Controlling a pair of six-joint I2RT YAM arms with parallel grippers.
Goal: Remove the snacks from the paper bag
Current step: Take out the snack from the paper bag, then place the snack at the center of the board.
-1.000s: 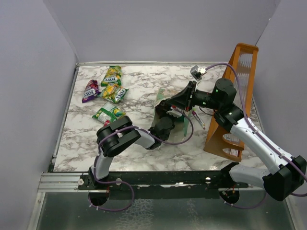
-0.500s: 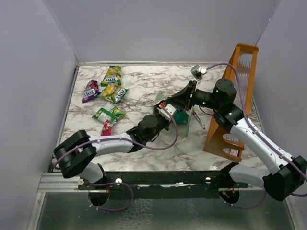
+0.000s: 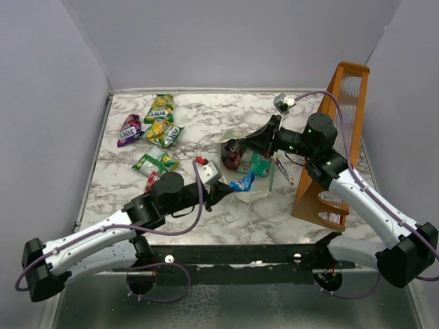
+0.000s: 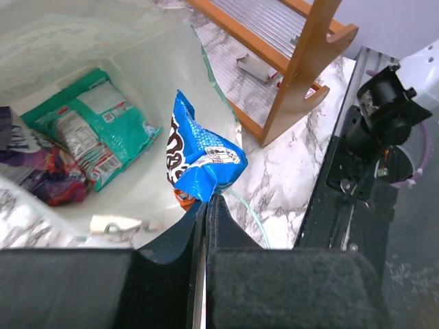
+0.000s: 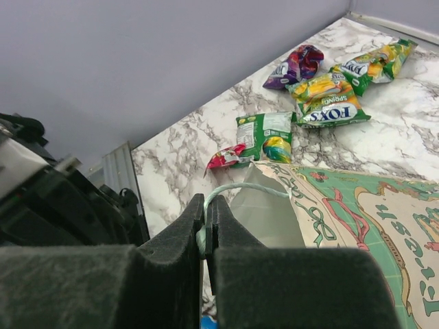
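Note:
The mint-green paper bag point(image 3: 255, 164) lies tilted with its mouth open toward the near side. My right gripper point(image 3: 263, 142) is shut on the bag's loop handle point(image 5: 241, 190), and the right wrist view point(image 5: 206, 205) shows the cord pinched between its pads. My left gripper point(image 3: 221, 189) is shut on the corner of a blue snack packet point(image 3: 242, 182) and holds it just outside the bag's mouth; the packet point(image 4: 204, 159) hangs from the fingertips of that gripper point(image 4: 206, 200). A teal packet point(image 4: 89, 133) and a purple packet point(image 4: 41, 175) lie inside the bag point(image 4: 158, 75).
Several packets lie on the marble at the far left: green-yellow ones point(image 3: 160, 107), a purple one point(image 3: 129, 129), a green one point(image 3: 156, 163) and a red one point(image 3: 151, 182). The tall orange wooden rack point(image 3: 336, 137) stands at the right. A pink pen point(image 3: 285, 170) lies beside the bag.
My left arm has drawn back out of the bag toward the near left, bringing the blue packet out with it. The right gripper has kept hold of the handle.

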